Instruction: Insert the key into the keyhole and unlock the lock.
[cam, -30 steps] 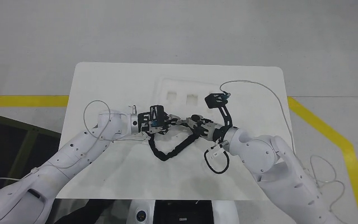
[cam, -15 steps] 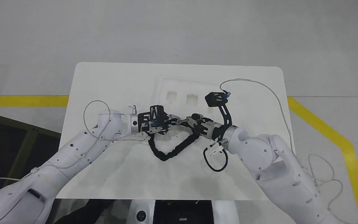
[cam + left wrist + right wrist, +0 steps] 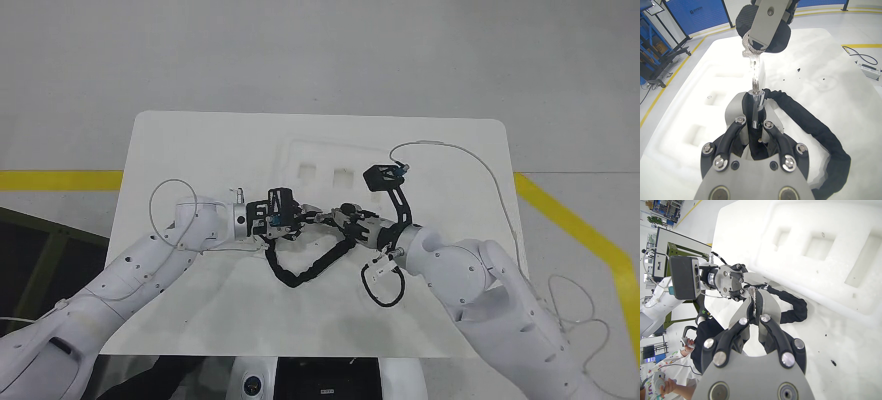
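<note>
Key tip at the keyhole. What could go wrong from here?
The silver metal key meets the chrome lock cylinder only at its tip and looks slightly out of line; pushing may jam it.
The right gripper pinches just the key's head, so it may slip when turned.
The black fabric-sleeved cable trails from the cylinder in the left gripper and could tug it askew.

The left arm (image 3: pixel 140 275) and right arm (image 3: pixel 480 285) both bend inward at the elbow, forearms nearly in line, wrists aimed at each other. Their grippers meet tip to tip between them. The left gripper (image 3: pixel 755 106) has its fingers closed around the lock (image 3: pixel 758 99), at its metal barrel. The right gripper (image 3: pixel 754 303), just opposite, has its fingers pinched flat on the head of the key (image 3: pixel 755 75)
</note>
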